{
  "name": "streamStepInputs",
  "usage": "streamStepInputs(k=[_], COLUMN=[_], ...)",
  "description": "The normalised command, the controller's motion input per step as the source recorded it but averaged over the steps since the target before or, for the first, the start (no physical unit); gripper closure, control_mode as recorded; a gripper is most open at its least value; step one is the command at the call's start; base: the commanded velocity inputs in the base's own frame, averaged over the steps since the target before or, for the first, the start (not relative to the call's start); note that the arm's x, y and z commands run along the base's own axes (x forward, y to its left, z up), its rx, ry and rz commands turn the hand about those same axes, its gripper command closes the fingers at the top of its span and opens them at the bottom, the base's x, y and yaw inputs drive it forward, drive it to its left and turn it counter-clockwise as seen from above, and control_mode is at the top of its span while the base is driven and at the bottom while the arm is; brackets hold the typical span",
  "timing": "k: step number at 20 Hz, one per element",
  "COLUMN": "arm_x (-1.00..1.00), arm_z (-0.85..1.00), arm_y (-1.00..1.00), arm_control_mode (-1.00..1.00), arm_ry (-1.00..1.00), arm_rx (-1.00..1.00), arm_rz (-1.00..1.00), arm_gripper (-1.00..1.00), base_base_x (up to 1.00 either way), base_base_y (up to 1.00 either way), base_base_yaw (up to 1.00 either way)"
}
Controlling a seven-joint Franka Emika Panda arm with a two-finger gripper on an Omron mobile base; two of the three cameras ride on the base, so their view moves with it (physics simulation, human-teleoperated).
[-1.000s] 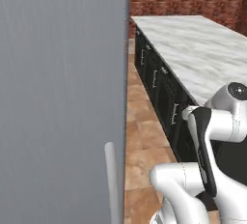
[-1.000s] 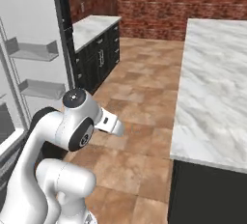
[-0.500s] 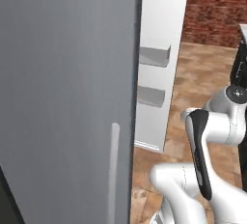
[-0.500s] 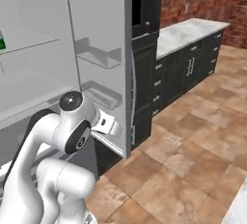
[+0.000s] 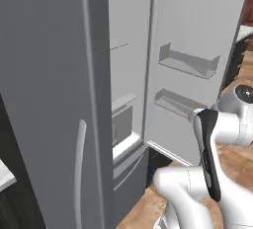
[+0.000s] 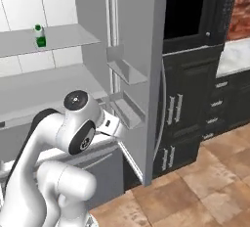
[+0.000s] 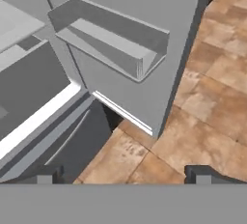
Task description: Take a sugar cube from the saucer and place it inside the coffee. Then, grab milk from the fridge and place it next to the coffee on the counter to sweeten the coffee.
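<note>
Milk (image 6: 39, 35): small green-marked carton upright near the front edge of an upper shelf in the open fridge (image 5: 54, 75); gripper (image 7: 123, 175) low, jaws wide apart, empty; risk: forearm striking door bins when raised.

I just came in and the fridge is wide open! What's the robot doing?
The white robot arm is facing the open fridge. Its hand is open and empty, pointing down near the bottom of the fridge door. A small milk carton with a green top stands on an upper shelf, untouched. The robot hasn't reached for it yet.
</note>
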Motion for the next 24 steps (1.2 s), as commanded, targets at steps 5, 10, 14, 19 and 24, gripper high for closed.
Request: streamStepInputs(k=[5,10,14,19,24], arm_x=[0.0,0.0,0.0,0.0,0.09], arm_z=[0.0,0.0,0.0,0.0,0.8], arm_y=[0.0,0.0,0.0,0.0,-0.03], arm_control_mode=[1.0,1.0,1.0,1.0,-1.0], arm_ry=[0.0,0.0,0.0,0.0,-0.13], arm_rx=[0.0,0.0,0.0,0.0,-0.04], arm_rz=[0.0,0.0,0.0,0.0,0.07], arm_gripper=[-1.0,-1.0,-1.0,-1.0,-1.0], base_base_x=[-0.01,0.29,0.66,0.55,0.03], base_base_y=[-0.16,-0.12,0.0,0.0,-0.01], base_base_yaw=[0.8,0.48,0.18,0.15,0.03])
